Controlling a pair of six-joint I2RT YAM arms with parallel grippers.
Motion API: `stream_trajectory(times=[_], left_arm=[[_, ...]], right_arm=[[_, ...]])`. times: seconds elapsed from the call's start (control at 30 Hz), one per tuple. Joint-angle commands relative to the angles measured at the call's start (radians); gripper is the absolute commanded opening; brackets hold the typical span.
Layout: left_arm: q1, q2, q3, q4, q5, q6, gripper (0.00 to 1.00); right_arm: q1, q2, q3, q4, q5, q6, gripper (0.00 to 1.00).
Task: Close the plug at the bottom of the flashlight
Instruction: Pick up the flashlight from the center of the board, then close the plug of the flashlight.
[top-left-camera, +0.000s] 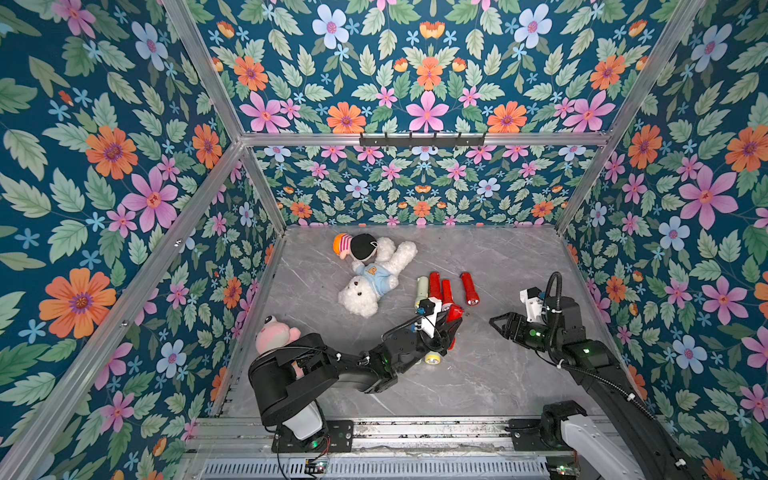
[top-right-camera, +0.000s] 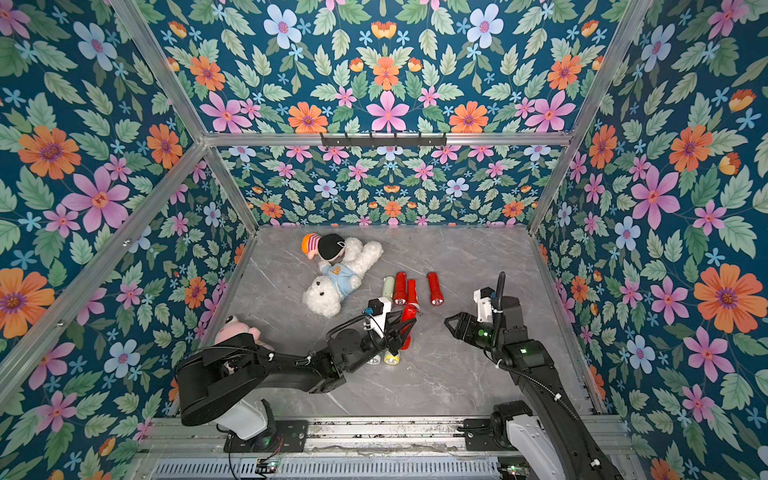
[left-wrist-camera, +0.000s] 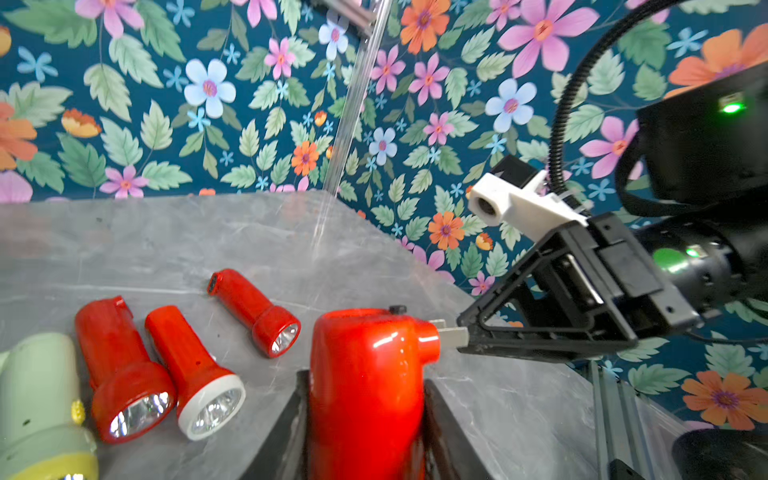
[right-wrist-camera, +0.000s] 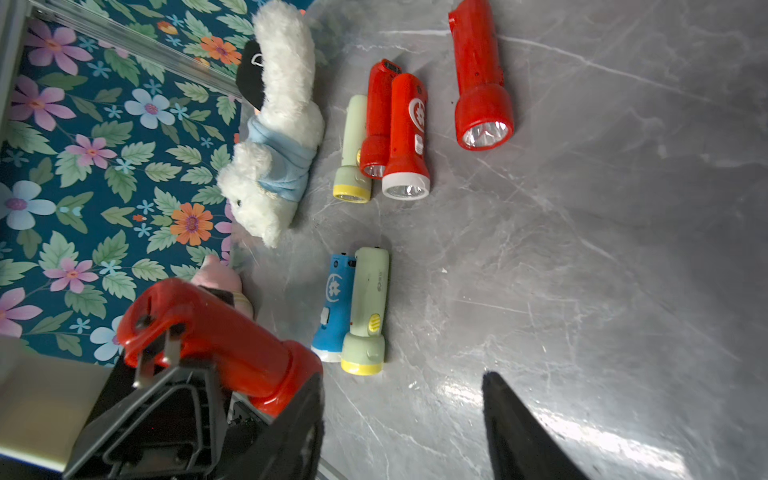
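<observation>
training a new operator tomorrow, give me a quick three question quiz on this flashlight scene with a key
1. True or false: the left gripper is shut on a red flashlight.
2. The plug prongs at that flashlight's bottom are: A folded away, B sticking out, C broken off.
3. Fill in: the white plush dog on the table wears a light ___ shirt.
Key: 1 true; 2 B; 3 blue.
</observation>
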Motion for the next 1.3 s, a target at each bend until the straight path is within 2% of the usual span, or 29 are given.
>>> stream_trajectory(times=[0.0,0.13,0.23,0.4,0.57,0.8,0.93,1.1,1.27], left_arm=[[0.002,0.000,-0.041,0.286,0.099,0.159,0.00],[0.007,-0.003,-0.103,0.402,0.146,0.242,0.00],[0.015,-0.021,-0.131,0.414,0.197,0.266,0.00],[0.032,-0.059,-0.182,0.445,0.279,0.293,0.00],[0.060,-0.108,-0.211,0.430,0.371,0.311,0.00],[0.089,-0.168,-0.209,0.385,0.535,0.318,0.00],[0.091,-0.186,-0.218,0.383,0.580,0.320,0.00],[0.092,-0.216,-0.227,0.345,0.591,0.331,0.00],[0.115,-0.240,-0.205,0.289,0.643,0.321,0.00]], right_arm=[[0.002,0.020,0.013,0.025,-0.008,0.022,0.59],[0.002,0.062,0.029,0.034,-0.042,0.034,0.57],[0.002,0.074,0.045,0.052,-0.056,0.036,0.56],[0.012,0.087,0.086,0.153,-0.147,0.028,0.53],[0.069,0.092,0.166,0.151,-0.116,-0.032,0.52],[0.188,0.130,0.180,0.259,-0.129,-0.014,0.52],[0.227,0.144,0.190,0.351,-0.199,-0.008,0.53],[0.242,0.158,0.175,0.513,-0.387,0.038,0.55],[0.320,0.143,0.206,0.404,-0.409,-0.109,0.53]])
